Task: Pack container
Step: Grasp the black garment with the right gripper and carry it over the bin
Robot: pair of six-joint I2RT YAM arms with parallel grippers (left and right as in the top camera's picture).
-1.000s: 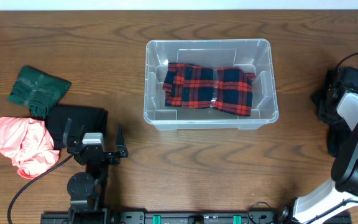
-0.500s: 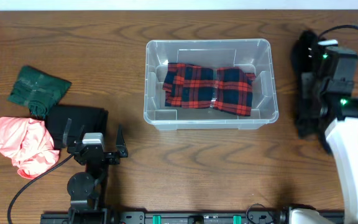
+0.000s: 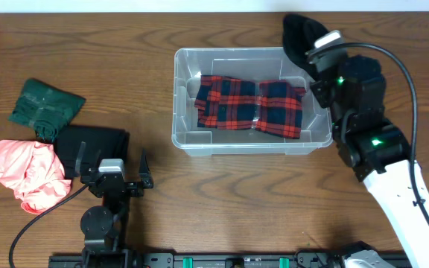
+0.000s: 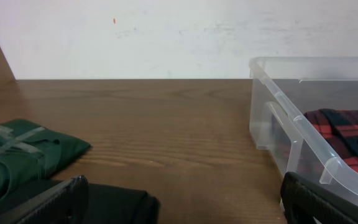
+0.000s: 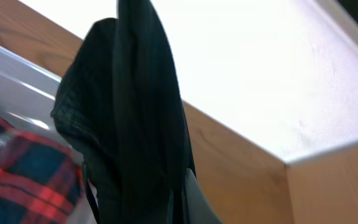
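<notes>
Wooden bench [image 3: 237, 193] nearest the base carries the left pincer [image 3: 111, 158], jaws wide apart, idle. Beyond it, mid-bench, the container [image 3: 249, 53] holds a plaid cloth [image 3: 248, 104]. Farthest, the right pincer [image 3: 316, 46], clamped on a black garment [image 3: 298, 30], has swung in from the right to the container's far right corner. Release into the container is judged next.

The right arm [image 3: 393, 179] is slanting up from the near right corner of the worktop [image 3: 237, 201] toward the far side, wrist raised. The right gripper [image 3: 317, 46] is pinching a black cloth [image 3: 298, 31] that is hanging from its closed fingers. The left arm [image 3: 101, 219] is sitting folded low at the near left. The left gripper [image 3: 112, 158] is pointing away, its fingertips [image 4: 55, 199] standing wide apart and holding nothing.
</notes>
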